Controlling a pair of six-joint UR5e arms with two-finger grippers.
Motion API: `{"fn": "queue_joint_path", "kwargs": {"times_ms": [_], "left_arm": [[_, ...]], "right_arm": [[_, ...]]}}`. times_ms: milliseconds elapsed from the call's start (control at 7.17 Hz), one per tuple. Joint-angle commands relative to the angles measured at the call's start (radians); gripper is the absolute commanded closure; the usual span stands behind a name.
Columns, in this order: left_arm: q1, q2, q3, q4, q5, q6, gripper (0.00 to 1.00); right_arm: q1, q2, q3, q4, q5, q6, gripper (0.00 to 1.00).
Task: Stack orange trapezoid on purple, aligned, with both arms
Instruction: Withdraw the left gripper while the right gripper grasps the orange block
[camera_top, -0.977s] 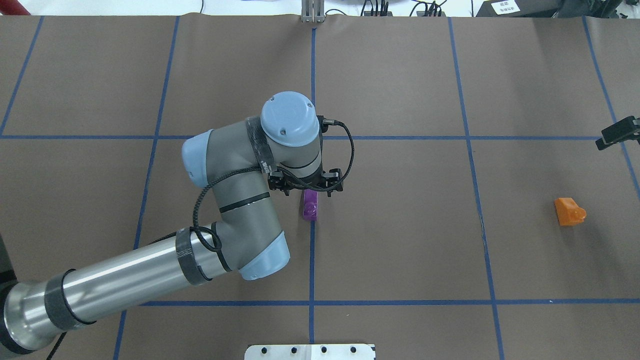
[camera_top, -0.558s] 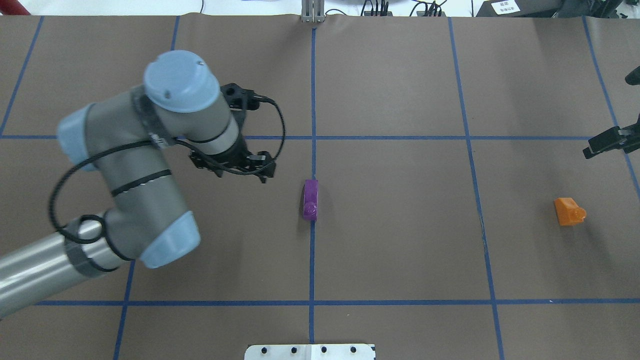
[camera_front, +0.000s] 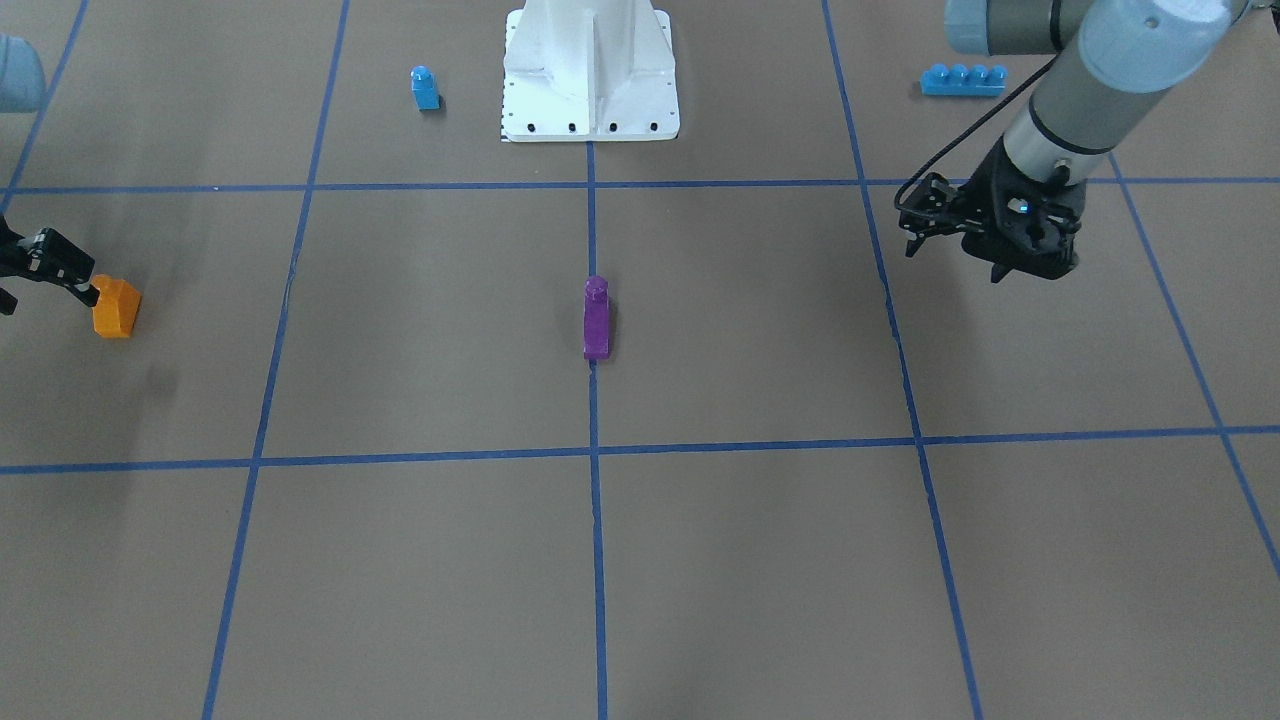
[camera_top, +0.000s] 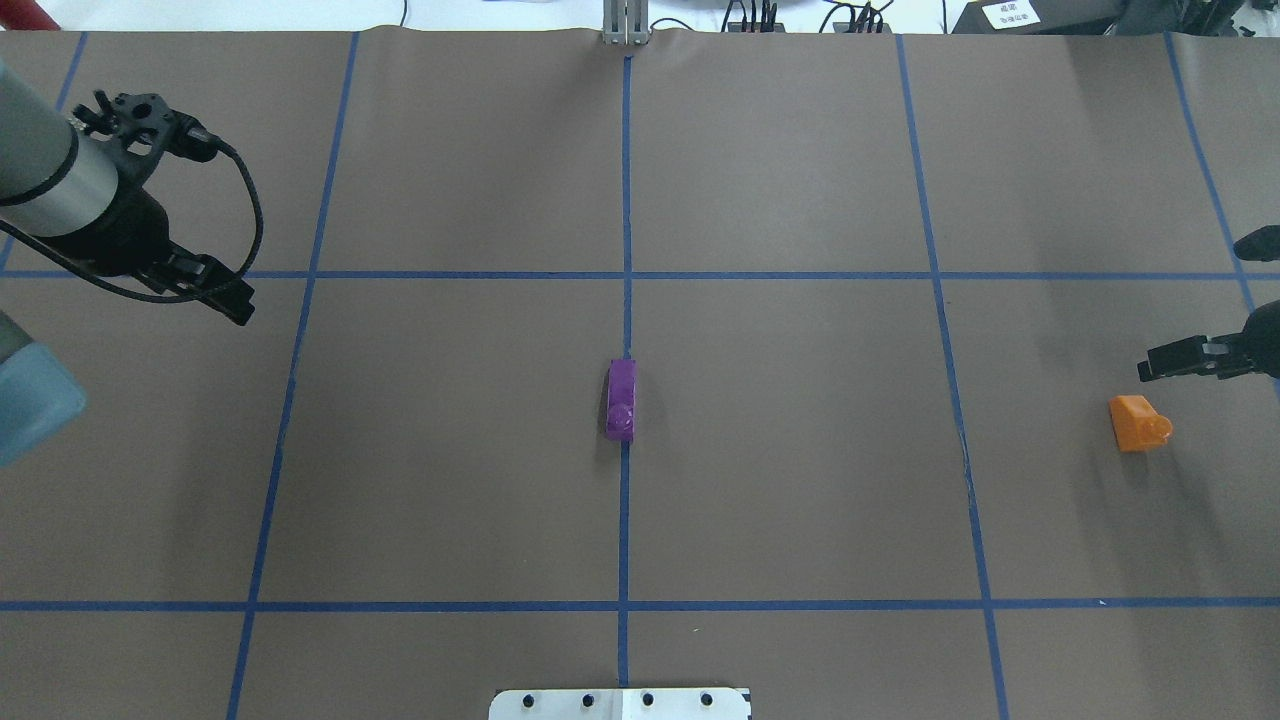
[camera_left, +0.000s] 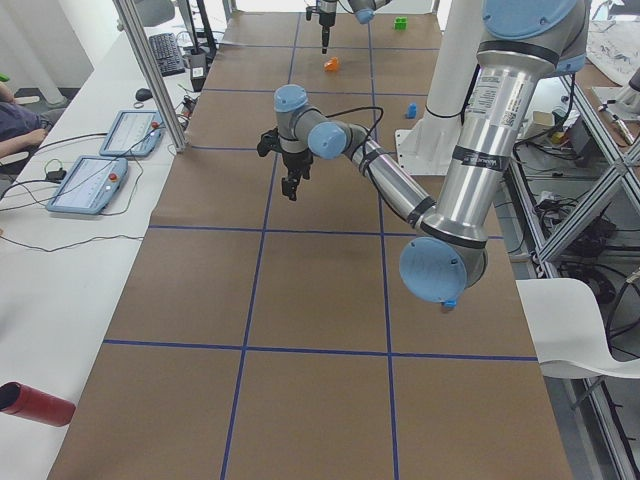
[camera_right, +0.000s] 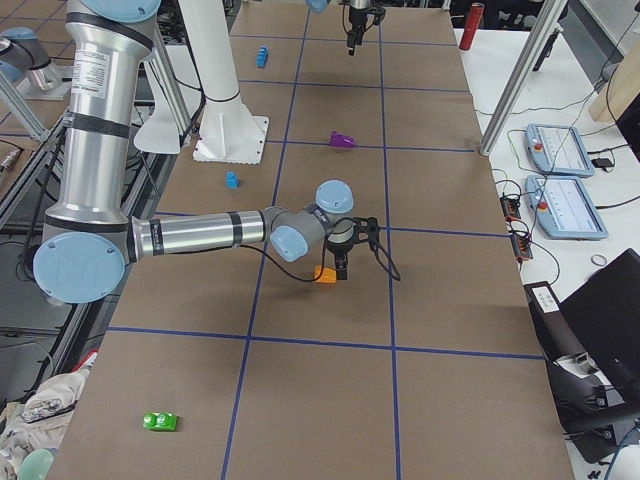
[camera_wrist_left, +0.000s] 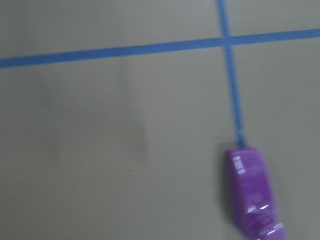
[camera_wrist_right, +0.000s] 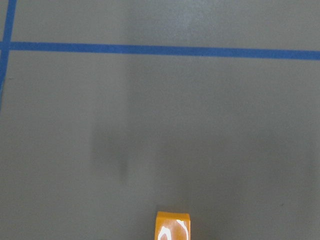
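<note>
Nothing's stacked yet: the purple (camera_top: 621, 400) sits on the bench (camera_top: 800, 500) centre line, with the orange trapezoid (camera_top: 1137, 423) well apart on our right, untouched. Our right jaws are spread, hovering just beside it. Our left jaws look released and empty. Since a second ago our left arm (camera_top: 45, 185) swung clear of the purple, and the right jaws closed in

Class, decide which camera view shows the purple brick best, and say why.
Overhead exterior: the purple brick lies whole, sharp and unobstructed on the centre tape line. Front-facing shows it about the same size. Left wrist blurs it; exterior right shows it tiny.
</note>
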Motion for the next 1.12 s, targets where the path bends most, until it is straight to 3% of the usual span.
{"fn": "queue_joint_path", "kwargs": {"times_ms": [0, 419, 558, 698, 837, 977], "left_arm": [[-0.019, 0.017, -0.003, 0.001, -0.005, 0.033, 0.0], [-0.016, 0.017, 0.0, 0.001, -0.005, 0.033, 0.0], [-0.015, 0.017, 0.0, -0.001, -0.005, 0.032, 0.0], [-0.013, 0.014, 0.0, -0.001, -0.005, 0.021, 0.0], [-0.013, 0.012, 0.002, -0.001, -0.005, 0.021, 0.0], [-0.013, 0.012, 0.0, -0.001, -0.005, 0.021, 0.0]], "right_arm": [[-0.108, -0.031, -0.011, 0.08, -0.097, 0.121, 0.0], [-0.161, -0.029, -0.036, 0.08, -0.112, 0.115, 0.01], [-0.161, -0.032, -0.039, 0.077, -0.115, 0.115, 0.35], [-0.161, -0.032, -0.041, 0.074, -0.114, 0.112, 0.55], [-0.161, -0.037, -0.039, 0.074, -0.114, 0.108, 0.96], [-0.161, -0.038, -0.039, 0.075, -0.115, 0.106, 1.0]]}}
